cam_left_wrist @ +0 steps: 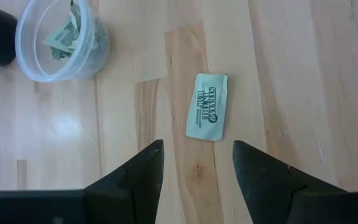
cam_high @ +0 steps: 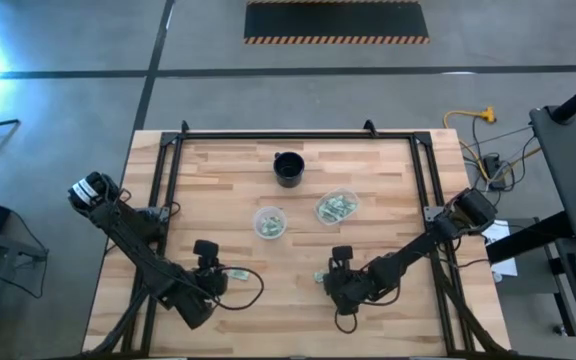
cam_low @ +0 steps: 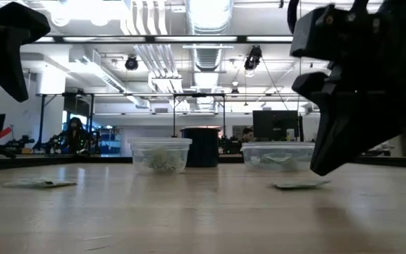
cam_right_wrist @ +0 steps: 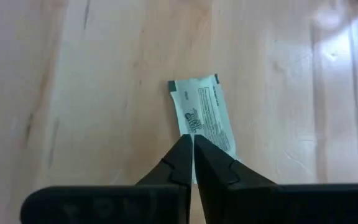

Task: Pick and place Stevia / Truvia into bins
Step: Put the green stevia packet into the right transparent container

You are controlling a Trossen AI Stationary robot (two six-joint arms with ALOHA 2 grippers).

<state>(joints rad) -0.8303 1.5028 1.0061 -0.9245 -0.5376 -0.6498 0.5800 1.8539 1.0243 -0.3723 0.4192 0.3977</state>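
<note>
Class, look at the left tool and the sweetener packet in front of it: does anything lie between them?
Nothing visible does. The left tool is open, and only bare table lies between it and the packet.

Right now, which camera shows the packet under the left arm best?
The left wrist view: the packet lies flat, print readable, ahead of the open left end effector. The high view shows only a speck; the low view a thin sliver.
</note>
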